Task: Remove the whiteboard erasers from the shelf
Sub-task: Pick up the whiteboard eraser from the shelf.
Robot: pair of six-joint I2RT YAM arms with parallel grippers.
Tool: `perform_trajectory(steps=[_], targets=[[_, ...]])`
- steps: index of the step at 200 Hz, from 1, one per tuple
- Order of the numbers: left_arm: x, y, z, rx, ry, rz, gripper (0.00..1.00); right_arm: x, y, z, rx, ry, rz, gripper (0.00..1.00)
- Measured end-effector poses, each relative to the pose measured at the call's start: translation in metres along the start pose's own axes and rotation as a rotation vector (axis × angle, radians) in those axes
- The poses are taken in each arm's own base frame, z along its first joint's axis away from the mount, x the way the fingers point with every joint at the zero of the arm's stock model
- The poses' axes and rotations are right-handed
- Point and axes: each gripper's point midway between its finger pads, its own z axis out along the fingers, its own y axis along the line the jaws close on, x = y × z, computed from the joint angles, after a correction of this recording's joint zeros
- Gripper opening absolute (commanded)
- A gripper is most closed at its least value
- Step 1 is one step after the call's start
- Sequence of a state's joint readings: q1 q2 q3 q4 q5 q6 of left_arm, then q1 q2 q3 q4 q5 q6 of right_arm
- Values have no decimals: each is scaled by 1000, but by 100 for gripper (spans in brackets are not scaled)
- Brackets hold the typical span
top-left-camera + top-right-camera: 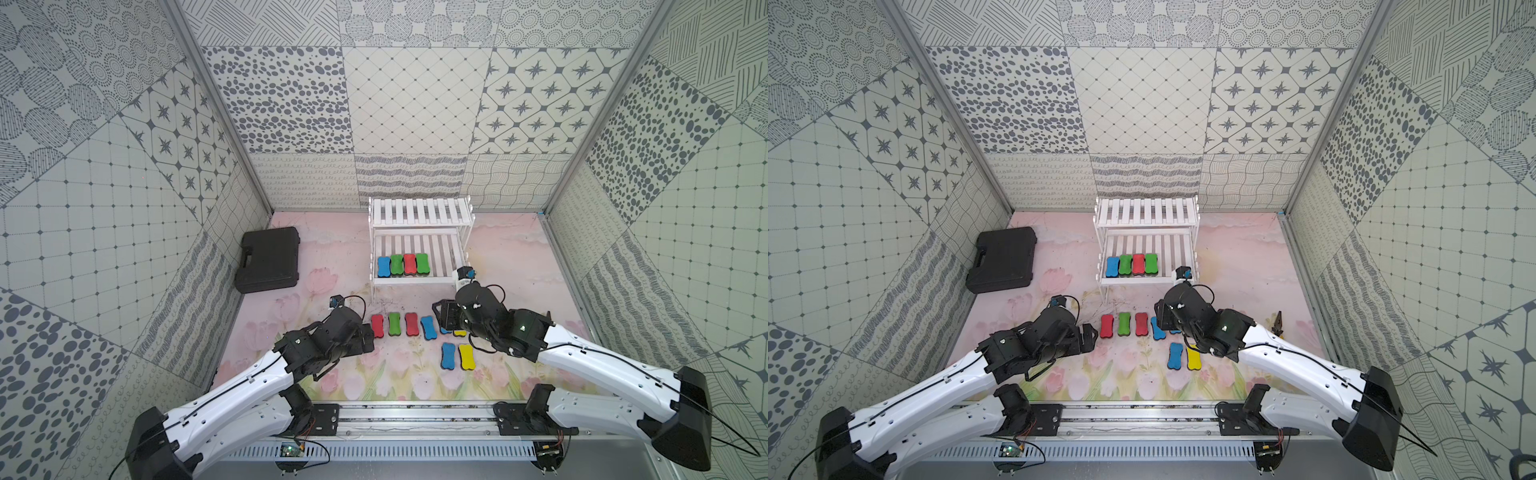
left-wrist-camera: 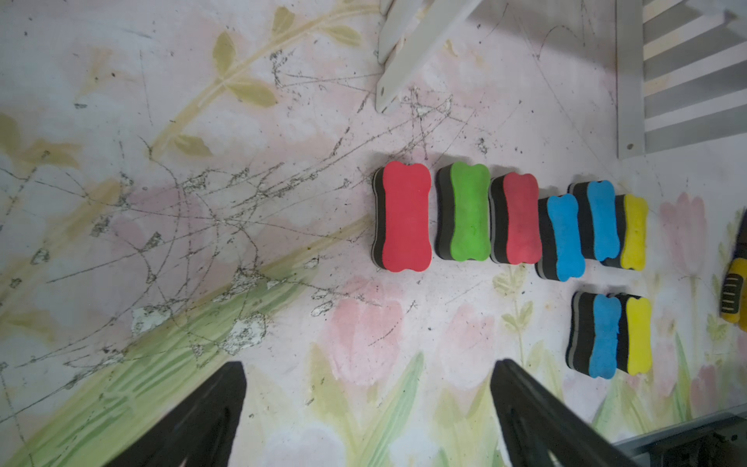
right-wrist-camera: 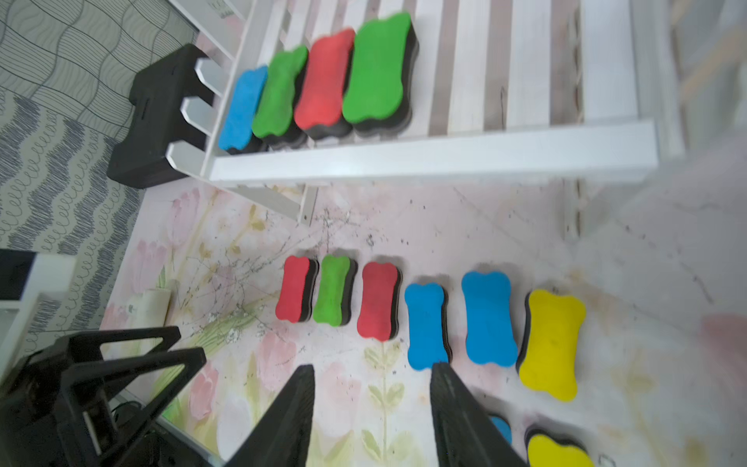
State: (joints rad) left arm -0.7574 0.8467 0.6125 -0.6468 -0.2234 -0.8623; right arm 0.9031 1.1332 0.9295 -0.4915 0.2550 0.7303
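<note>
I have left gripper (image 2: 368, 364) and right gripper (image 3: 372, 368) released, empty; moving, I am well clear of the blue eraser (image 3: 426, 325) below my right fingers (image 3: 444, 388).

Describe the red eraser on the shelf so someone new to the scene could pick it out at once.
Find the white slatted shelf at the back of the table. Its lower tier holds a row of four erasers; the red eraser is third from the blue eraser. It is the only red one on the shelf, between two green erasers.
</note>
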Motion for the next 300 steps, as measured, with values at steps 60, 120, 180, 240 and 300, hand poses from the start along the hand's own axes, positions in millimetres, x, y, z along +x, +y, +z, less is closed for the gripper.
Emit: perform_trajectory(steps=[60, 120, 180, 240, 300], targets=[[-2, -3, -3, 10, -6, -2, 99, -68, 3, 65, 73, -49, -46, 55], [-3, -2, -8, 17, -11, -4, 99, -69, -6, 103, 126, -8, -72, 57], [-1, 1, -9, 13, -8, -3, 99, -68, -15, 115, 147, 10, -74, 57], [-1, 1, -10, 15, -10, -4, 99, -74, -12, 117, 137, 6, -71, 56], [-2, 0, -11, 16, -11, -4, 99, -71, -16, 127, 145, 27, -71, 53]])
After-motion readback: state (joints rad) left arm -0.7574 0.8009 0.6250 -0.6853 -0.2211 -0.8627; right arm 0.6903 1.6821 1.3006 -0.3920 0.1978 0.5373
